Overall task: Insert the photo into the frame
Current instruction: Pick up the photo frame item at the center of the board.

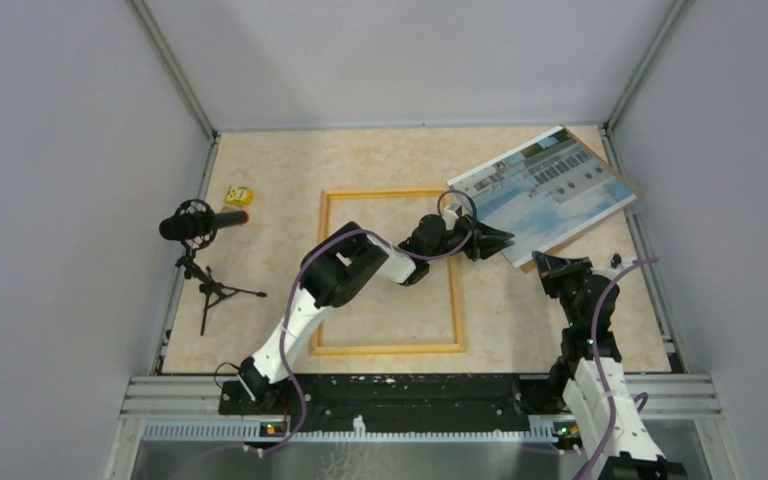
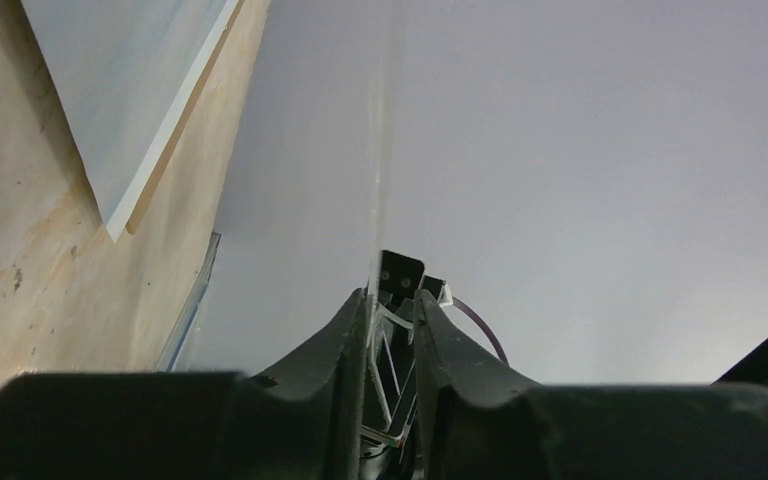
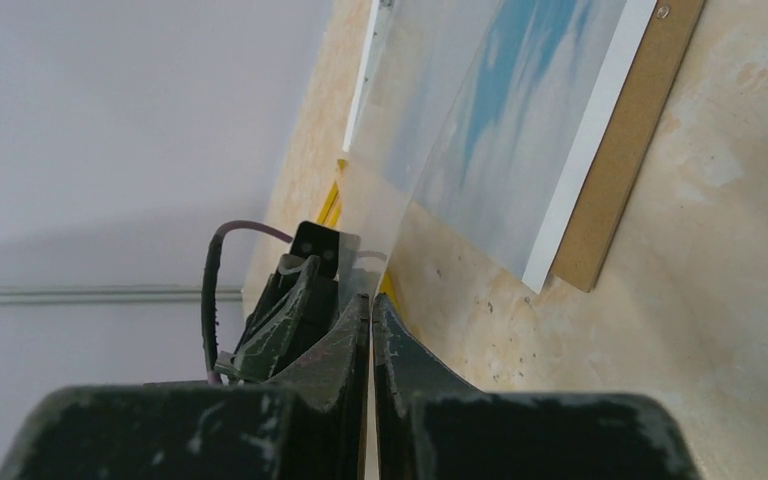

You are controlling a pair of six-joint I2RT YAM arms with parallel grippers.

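The photo [image 1: 545,188], showing a white building and blue sky, lay face up on the board [image 3: 625,150] at the table's [image 1: 260,300] far right, just beyond the frame [image 1: 380,193]. Your right gripper [image 3: 371,315] was clamped on a clear sheet [image 3: 390,200]. Your left gripper [image 2: 392,300] straddled its edge, jaws slightly apart, grip unconfirmed.

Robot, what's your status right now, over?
Right gripper shut on clear sheet; left gripper slightly open around its edge. Photo on brown board, outside frame. In the way: clear sheet, seemingly over photo.
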